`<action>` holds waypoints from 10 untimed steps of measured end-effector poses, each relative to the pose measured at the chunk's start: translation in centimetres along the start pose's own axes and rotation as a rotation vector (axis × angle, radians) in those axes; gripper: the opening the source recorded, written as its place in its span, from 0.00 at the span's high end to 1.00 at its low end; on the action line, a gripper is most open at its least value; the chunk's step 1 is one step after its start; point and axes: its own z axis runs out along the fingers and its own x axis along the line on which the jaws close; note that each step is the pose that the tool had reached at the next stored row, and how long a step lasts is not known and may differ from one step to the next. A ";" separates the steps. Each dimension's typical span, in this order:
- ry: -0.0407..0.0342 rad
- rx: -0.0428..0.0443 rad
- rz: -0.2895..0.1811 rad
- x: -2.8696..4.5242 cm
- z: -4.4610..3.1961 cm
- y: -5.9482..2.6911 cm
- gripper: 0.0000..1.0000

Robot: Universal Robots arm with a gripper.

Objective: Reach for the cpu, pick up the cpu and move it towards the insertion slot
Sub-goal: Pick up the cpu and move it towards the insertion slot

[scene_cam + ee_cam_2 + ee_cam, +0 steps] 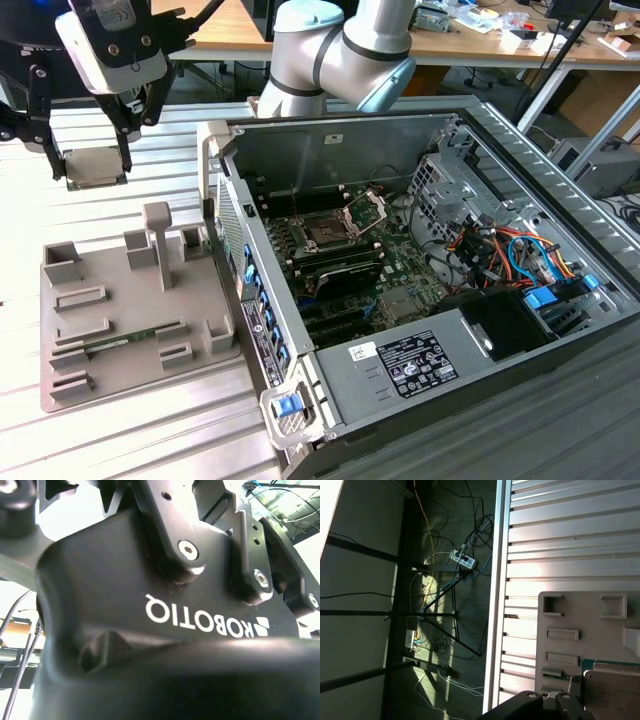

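The black fingers [128,145] of the gripper [88,165] are clamped on the small, thin, silvery-white square cpu [95,172], which is held above the ribbed metal table [150,420] (just beyond the grey plastic tray [120,330]). The square, metal-framed insertion slot [330,232] sits well apart from it, inside the open computer case [500,330].

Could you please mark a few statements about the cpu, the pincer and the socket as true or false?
1. The pincer is shut on the cpu. True.
2. The cpu lies in the insertion slot. False: it is held near the grey tray, outside the computer case.
3. The insertion slot's metal frame stands open. True.
4. The computer case is closed. False: its side is open and the green board shows.
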 end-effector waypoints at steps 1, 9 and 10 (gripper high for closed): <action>-0.0001 0.0000 0.000 -0.07 0.00 -0.01 0.46; -0.0001 0.0000 0.000 -0.88 0.00 -0.08 0.46; -0.0001 -0.0001 0.000 -0.93 0.00 -0.09 0.46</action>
